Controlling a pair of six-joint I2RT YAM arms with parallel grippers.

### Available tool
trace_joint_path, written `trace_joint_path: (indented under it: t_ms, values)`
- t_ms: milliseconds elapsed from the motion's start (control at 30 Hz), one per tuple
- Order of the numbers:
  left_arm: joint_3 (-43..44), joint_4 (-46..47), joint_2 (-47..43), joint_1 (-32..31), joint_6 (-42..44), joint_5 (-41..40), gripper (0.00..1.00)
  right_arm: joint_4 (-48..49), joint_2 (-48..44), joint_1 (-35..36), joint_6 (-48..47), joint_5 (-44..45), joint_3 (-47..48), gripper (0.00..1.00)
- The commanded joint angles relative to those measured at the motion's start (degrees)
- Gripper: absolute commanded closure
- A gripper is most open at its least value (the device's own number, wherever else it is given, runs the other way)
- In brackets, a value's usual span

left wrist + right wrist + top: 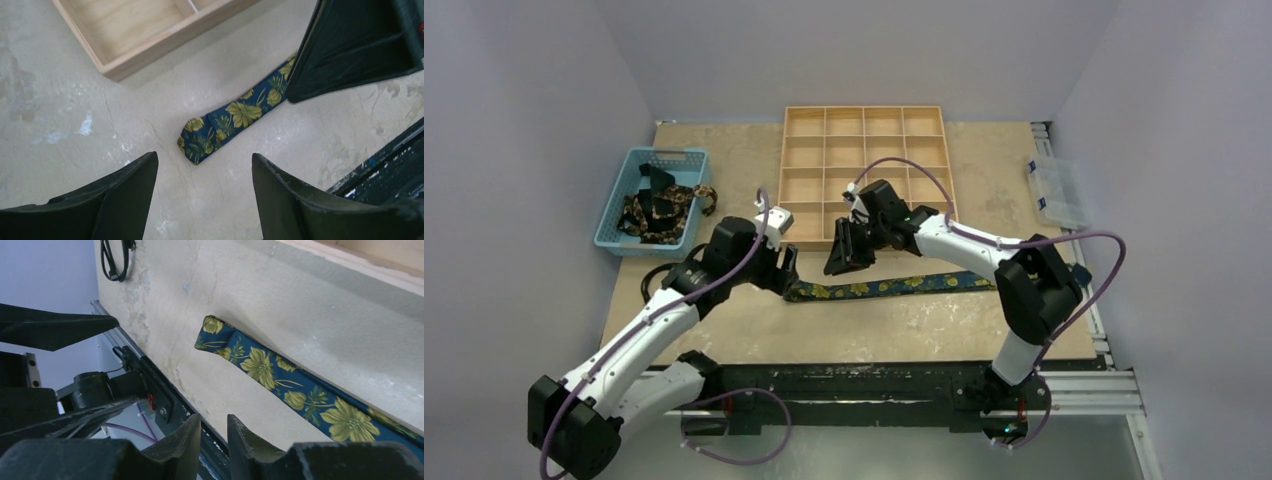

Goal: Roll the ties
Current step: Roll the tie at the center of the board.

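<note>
Overhead, two wrist close-ups on tie (227, 125)

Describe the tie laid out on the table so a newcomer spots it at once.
Find the wooden compartment tray at the back of the table. Just in front of its near edge, one navy tie with yellow flowers lies stretched out flat. Unlike the ties bunched in the blue basket, it lies alone on the table.

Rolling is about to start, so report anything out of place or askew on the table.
The ties in the blue basket are a tangled heap, with one loop hanging over its right rim. The tie on the table lies flat but slightly slanted to the table's edge. Nothing looks damaged.
</note>
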Motion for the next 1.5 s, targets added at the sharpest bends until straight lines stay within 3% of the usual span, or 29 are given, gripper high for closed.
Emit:
trace_joint_path:
  t_ms: [0, 167, 300, 767, 1233, 1467]
  values:
    - [-0.26, 8.17, 0.52, 2.28, 3.24, 2.72, 0.36, 6.64, 3.07, 1.86, 3.37, -2.86, 2.69, 0.76]
    - [3.47, 5.93, 9.97, 6.07, -2.85, 1.84, 0.51, 8.05, 6.28, 2.04, 4.92, -3.82, 2.33, 0.86]
    - [6.48, 3.05, 15.67, 6.68, -5.62, 2.36, 0.56, 8.56, 8.17, 2.19, 4.71, -4.27, 2.13, 0.89]
    - [11.77, 3.38, 26.60, 6.97, -10.00, 5.62, 0.55, 8.50, 14.33, 3.21, 2.50, -3.84, 1.00, 0.91]
    - [8.35, -0.35, 25.39, 6.76, -9.02, 10.23, 0.71, 10.37, 16.87, 3.26, 2.81, -3.84, -1.40, 0.93]
    - [5.45, -2.82, 21.63, 4.91, -7.14, 10.45, 0.73, 10.41, 17.05, 3.25, 2.88, -3.85, -1.37, 0.93]
